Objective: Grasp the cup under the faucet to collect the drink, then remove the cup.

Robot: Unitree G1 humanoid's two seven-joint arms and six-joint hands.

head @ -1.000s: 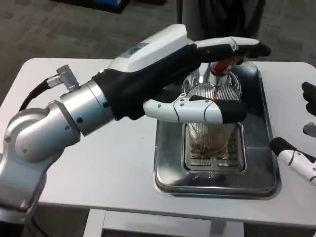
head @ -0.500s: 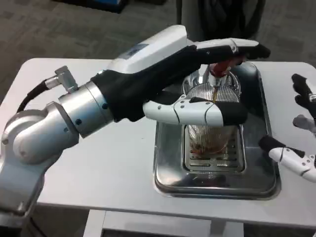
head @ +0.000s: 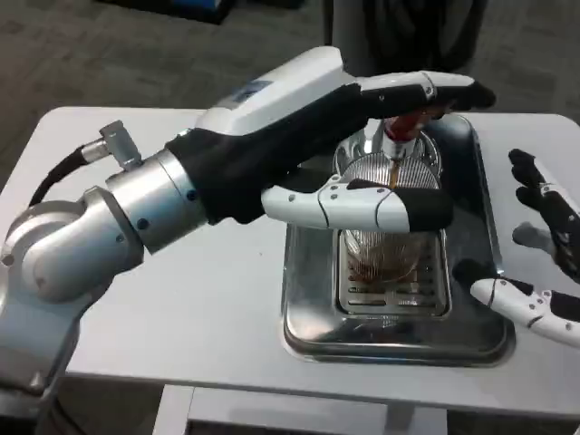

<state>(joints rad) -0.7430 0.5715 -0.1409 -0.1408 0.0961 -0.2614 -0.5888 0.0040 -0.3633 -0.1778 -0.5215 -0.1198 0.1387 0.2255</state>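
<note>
A clear ribbed cup (head: 384, 256) stands on the grate of a steel drip tray (head: 308, 319), under a chrome faucet with a red handle (head: 408, 120). A thin brown stream runs into the cup, and brown drink lies at its bottom. My left hand (head: 362, 149) reaches in from the left. Its long fingers (head: 426, 89) lie over the red handle, and its thumb (head: 362, 204) crosses in front of the cup's upper part, hiding it. My right hand (head: 542, 267) hovers open at the tray's right edge, fingers spread, apart from the cup.
The tray sits right of centre on the white table (head: 181, 299). Bare tabletop lies left of the tray. The table's front edge is close below the tray. Dark carpet surrounds the table.
My right hand has come in from the right edge towards the tray and cup. My left hand stays on the handle, and the stream keeps running.
</note>
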